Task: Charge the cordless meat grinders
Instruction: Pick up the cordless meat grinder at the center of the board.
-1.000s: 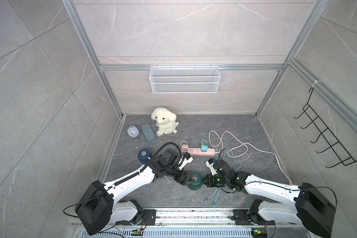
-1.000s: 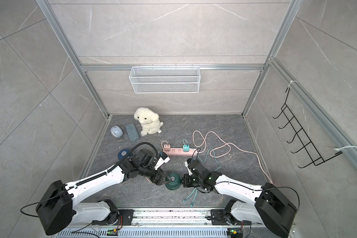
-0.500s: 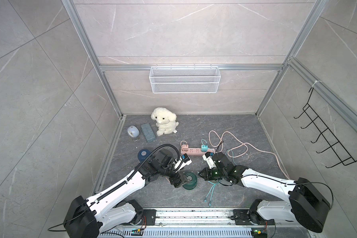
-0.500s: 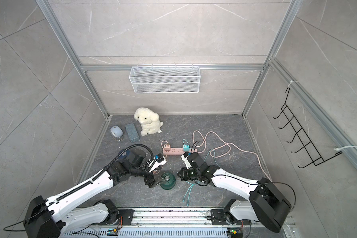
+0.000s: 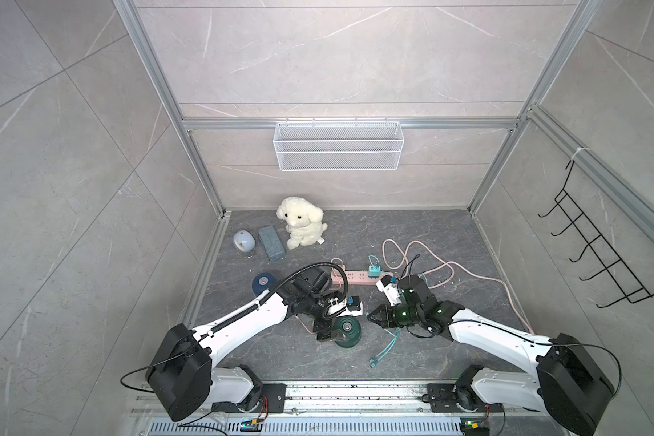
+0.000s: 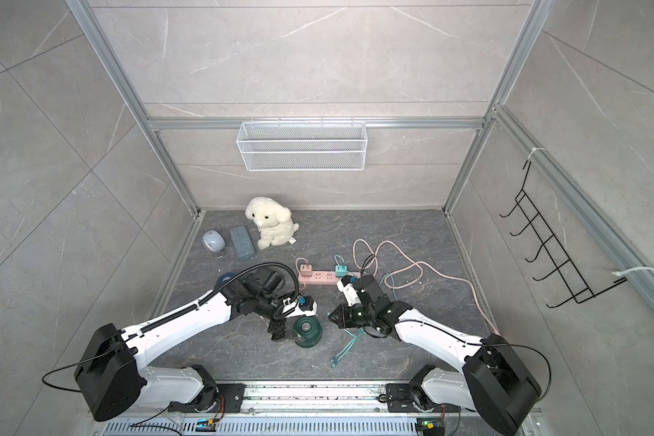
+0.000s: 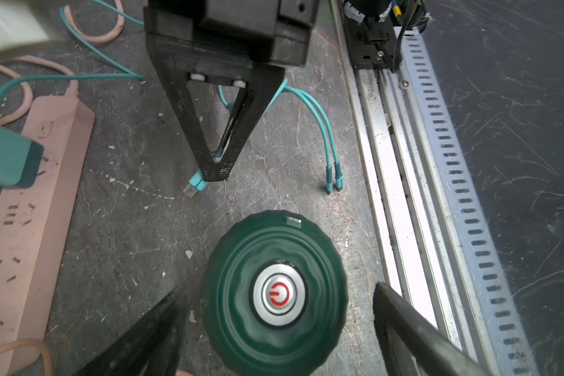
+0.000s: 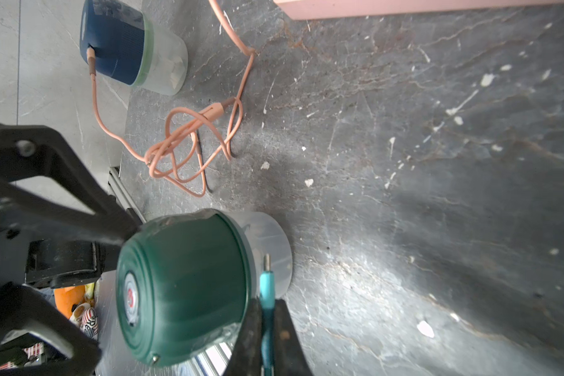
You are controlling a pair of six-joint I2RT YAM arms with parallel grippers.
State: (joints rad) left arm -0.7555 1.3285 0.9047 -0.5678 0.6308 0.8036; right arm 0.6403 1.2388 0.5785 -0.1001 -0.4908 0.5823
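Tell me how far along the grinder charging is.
Done: the navy grinder has the pink cable plugged into its side. In hand: the right gripper is shut on the teal plug, its tip close to the green grinder but not inserted. The left gripper is open, fingers either side of it. Left: plug the green one in.

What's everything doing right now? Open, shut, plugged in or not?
green grinder, upright, unplugged, not gripped
navy grinder, upright, pink cable plugged in
left pincer, open around green grinder
right pincer, shut on teal cable plug
teal adapter, plugged into pink power strip
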